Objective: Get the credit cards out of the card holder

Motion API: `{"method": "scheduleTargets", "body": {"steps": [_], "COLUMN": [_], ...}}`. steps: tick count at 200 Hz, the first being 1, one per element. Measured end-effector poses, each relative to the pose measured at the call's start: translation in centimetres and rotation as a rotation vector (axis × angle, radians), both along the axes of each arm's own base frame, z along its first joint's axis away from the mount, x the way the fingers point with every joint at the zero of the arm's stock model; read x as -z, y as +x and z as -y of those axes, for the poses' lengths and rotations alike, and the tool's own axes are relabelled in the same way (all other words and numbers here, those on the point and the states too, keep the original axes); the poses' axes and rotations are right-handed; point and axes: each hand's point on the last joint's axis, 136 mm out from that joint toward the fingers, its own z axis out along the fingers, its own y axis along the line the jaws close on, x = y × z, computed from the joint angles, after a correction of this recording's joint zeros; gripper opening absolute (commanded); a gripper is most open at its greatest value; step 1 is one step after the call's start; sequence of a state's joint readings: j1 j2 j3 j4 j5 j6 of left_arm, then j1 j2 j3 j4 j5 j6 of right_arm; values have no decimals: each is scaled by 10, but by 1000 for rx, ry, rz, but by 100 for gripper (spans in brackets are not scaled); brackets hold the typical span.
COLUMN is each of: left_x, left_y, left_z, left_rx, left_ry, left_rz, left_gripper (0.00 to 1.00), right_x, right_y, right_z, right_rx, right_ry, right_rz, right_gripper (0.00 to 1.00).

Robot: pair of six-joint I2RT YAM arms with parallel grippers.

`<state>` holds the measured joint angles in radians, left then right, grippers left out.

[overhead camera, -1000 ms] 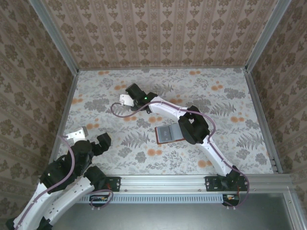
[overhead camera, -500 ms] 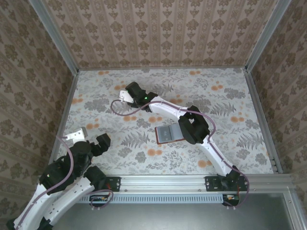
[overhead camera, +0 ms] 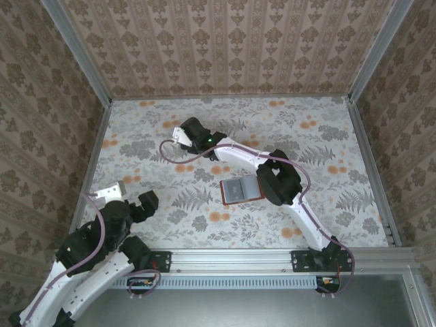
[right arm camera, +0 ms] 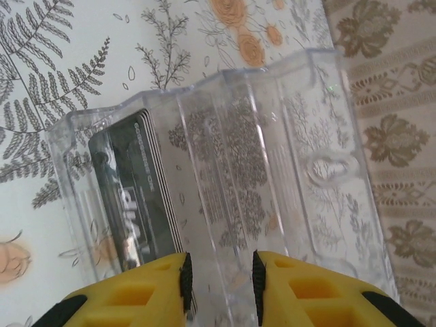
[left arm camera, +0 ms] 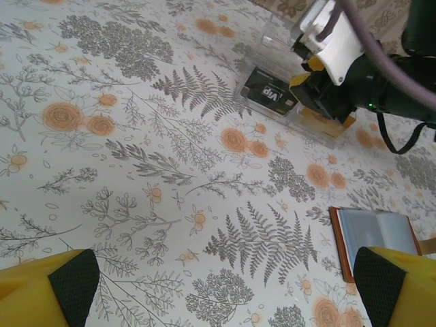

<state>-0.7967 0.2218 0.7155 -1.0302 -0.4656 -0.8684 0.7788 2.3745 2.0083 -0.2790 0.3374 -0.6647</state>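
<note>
Floral table: the clear box at far centre holds a black card; the card holder lies open nearer, well apart. The right gripper stands narrowly astride a box wall, grip unclear; the left gripper is wide apart.

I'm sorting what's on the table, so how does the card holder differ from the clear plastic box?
The card holder is opaque, brown-rimmed with blue-grey faces; the clear plastic box is see-through. The card holder lies open and flat; the box has upright ribbed walls. No pincer is at the card holder; the right pincer straddles a wall of the box, which holds a dark card. Both rest on the table.
</note>
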Motion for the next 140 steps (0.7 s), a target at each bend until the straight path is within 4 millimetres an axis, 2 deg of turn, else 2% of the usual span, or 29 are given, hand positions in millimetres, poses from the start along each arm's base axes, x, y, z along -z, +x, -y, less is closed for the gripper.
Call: {"method": "scheduleTargets", "body": {"steps": [18,57,69,79,89,105,140], "left_x": [0,16,24,30,37,45,65], "left_y": [3,15,20,24,29,36,57], "left_z": [8,41,54,65,79,98,145], "left_rx": [23,101,129,154,180,216,280], "left_ry": [-3,-8,-11,-17,-24,-38,-91], "left_rz": [-11,-70,-95,-116,-141,-176,-244], "left_gripper": [100,100,100,100,99,93,78], "right_x": [-23,-104,-121,-128,-128,-112,-36], "right_y": [-11,-51,-65,-76,-89,-107,-151], "right_z": [11,49,64,75,88,106,154], "right_rx": [46,176,226,263,311,378,566], "right_ry": [72,344,431,487,542,585,582], "right_rz": [-3,13,1,-13,-40,-95,-253], "right_gripper": [31,27,26,26,25,22,18]}}
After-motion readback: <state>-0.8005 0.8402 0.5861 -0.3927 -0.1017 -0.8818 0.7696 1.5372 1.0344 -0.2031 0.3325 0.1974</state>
